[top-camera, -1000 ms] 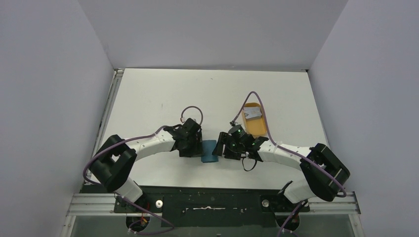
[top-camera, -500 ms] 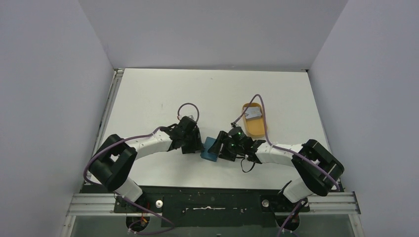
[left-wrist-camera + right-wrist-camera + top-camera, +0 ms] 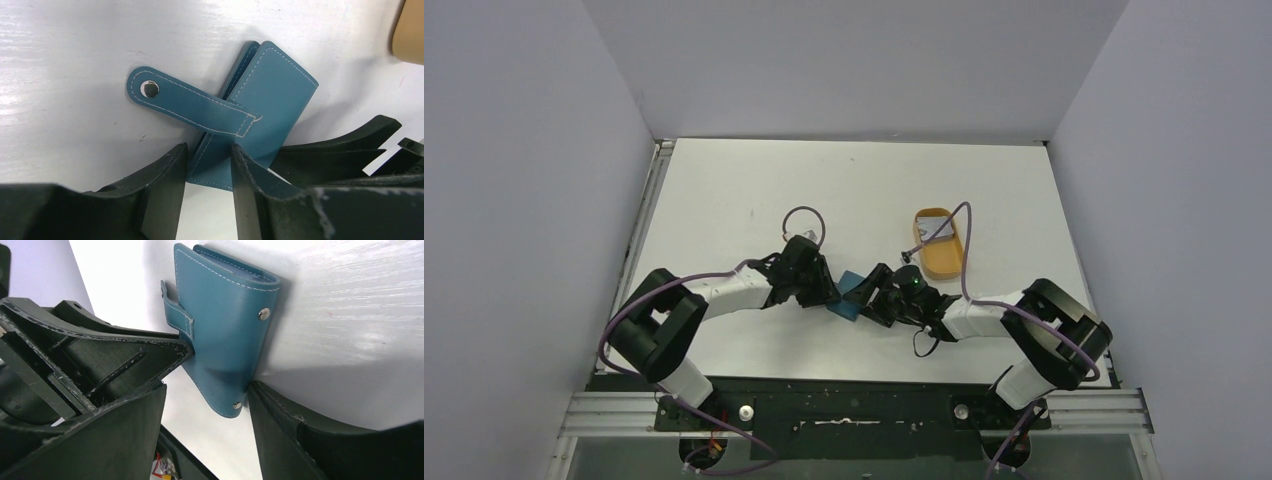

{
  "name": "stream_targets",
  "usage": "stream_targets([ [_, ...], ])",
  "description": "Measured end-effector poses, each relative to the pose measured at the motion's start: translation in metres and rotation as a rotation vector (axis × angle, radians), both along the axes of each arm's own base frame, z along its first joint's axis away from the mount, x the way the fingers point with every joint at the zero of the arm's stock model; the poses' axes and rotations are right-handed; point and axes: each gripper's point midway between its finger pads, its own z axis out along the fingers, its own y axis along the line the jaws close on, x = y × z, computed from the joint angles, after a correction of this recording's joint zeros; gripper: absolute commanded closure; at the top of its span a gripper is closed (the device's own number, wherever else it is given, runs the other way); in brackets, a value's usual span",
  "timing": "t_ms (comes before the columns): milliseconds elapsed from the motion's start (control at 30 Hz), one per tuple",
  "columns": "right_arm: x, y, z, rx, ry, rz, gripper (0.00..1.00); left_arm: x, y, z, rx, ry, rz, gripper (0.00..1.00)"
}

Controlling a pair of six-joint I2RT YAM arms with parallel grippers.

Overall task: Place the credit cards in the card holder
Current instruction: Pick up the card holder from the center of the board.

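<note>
Teal card holder (image 3: 852, 296) sits on the white bench (image 3: 754, 190), near its front edge and between the two arms. The left arm (image 3: 724, 292) reaches in from the left and the right arm (image 3: 984, 315) from the right, their wrists almost meeting at it. A purple cable (image 3: 802, 214) loops above the left wrist. An orange oval tray (image 3: 941, 250) rests on the bench just behind the right wrist, apart from the holder. One of the credit cards (image 3: 935, 230), a pale grey rectangle, lies in the tray's far end; how many lie there cannot be told from above.

The holder is folded and tipped up on one edge rather than lying flat. The left jaws are partly open and closing around its near end, with one finger (image 3: 160, 185) on each side of the cover. The right jaws are spread wide with the holder between them. Its lower corner touches one finger (image 3: 300, 435), while bare bench shows between the cover and the other finger (image 3: 125, 430).

The strap (image 3: 190, 102) is unfastened and stretches out over the bench, with a metal snap (image 3: 149, 89) at its rounded end. Two small studs (image 3: 264, 314) show on the cover in the right wrist view.
</note>
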Motion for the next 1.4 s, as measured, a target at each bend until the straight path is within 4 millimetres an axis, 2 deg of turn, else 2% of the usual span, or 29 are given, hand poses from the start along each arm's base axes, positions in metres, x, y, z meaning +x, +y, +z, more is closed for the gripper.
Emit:
stream_targets([
  [233, 0.01, -0.011, 0.0, -0.002, -0.043, -0.077, 0.39, 0.001, -0.004, -0.002, -0.041, -0.003, 0.007, 0.8],
  [533, 0.027, -0.027, 0.0, -0.061, -0.065, -0.108, 0.35, 0.001, -0.018, -0.001, -0.113, 0.024, -0.004, 0.81],
  [767, 0.015, -0.053, 0.005, -0.176, -0.069, -0.115, 0.32, 0.0, -0.026, 0.0, -0.134, 0.054, -0.015, 0.83],
  [900, 0.009, -0.059, 0.0, -0.196, -0.052, -0.108, 0.32, 0.0, -0.031, -0.001, -0.146, 0.075, -0.02, 0.86],
  [1100, 0.015, -0.045, -0.001, -0.133, -0.045, -0.111, 0.32, 0.0, -0.042, -0.003, -0.197, 0.114, -0.018, 0.89],
  [1267, 0.023, -0.037, 0.0, -0.078, -0.049, -0.138, 0.33, 0.001, -0.043, -0.005, -0.235, 0.156, -0.002, 0.92],
  [1400, 0.027, -0.036, -0.001, -0.032, -0.051, -0.17, 0.38, 0.001, -0.044, -0.008, -0.266, 0.181, 0.009, 0.92],
])
